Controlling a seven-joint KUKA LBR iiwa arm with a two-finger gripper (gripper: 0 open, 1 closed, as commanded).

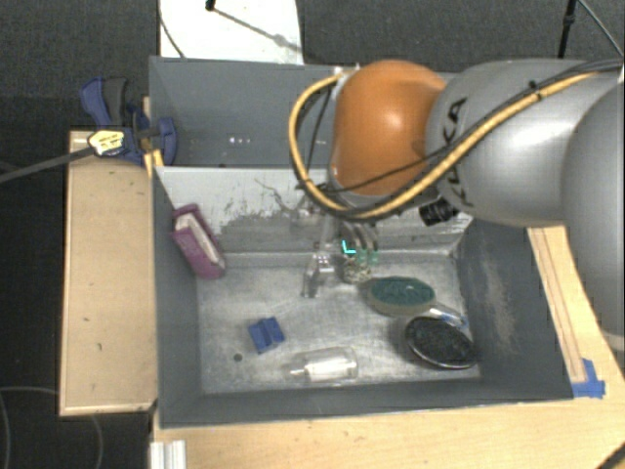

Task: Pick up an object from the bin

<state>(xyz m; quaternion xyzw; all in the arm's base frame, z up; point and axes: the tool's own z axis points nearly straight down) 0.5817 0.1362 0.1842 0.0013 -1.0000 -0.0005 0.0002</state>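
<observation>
arm (527,154): grey casing, reaching in from the right, wrist under an orange cover (386,125) with cables looped round it. the casing carries black lettering running up beside the cover. it appears to be the maker's name, "kuka", partly cut by a cable.

bin (234,115): grey metal, floor scuffed, five loose things the green disc and the black round piece lying close together, no heap.

claw (335,267): low in the bin, near the middle of the back wall, over bare floor. whether it is spread or pressed together cannot be told. nothing is seen pinched in it.

contents, in order of size:
- dark green disc (400,294), flat, just to the right of the claw and the nearest thing to it. contact not confirmed.
- black round piece (439,342) with a bright rim, in front of the green disc, towards the right front corner.
- purple block (198,242), leaning at the left wall.
- clear bottle (322,366), lying on its side at the front edge.
- blue block (265,333), small, left of centre.

no label or print can be read on any of them.

step in hand, as judged: descent and placing. no grasp made and nothing lifted. the next move would call for a shift right to straddle the disc's rim. the disc lies flat and offers little edge, so a slip is likely.
</observation>
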